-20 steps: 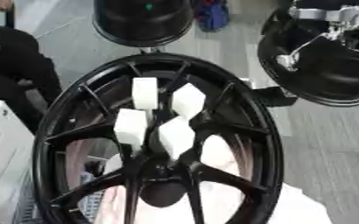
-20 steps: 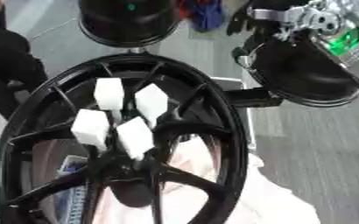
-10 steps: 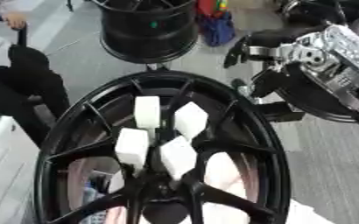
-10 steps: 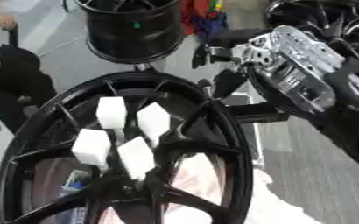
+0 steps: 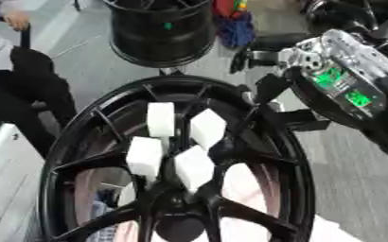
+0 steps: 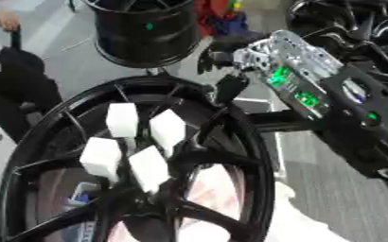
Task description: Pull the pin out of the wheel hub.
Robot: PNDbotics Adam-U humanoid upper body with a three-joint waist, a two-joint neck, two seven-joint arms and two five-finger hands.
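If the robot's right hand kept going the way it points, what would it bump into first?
Probably the wheel's black rim. The right hand reaches in from the upper right with its dark fingers pointing down-left at the rim's top edge; the white blocks lie beyond. Depth is hard to judge.

We see the black wheel hub lying flat, spokes running in to its dark centre, just below and left of our right hand, whose dark fingers hang over the rim's upper right edge. Four white block-shaped pins stand upright among the spokes, clustered near the centre, left of the hand.
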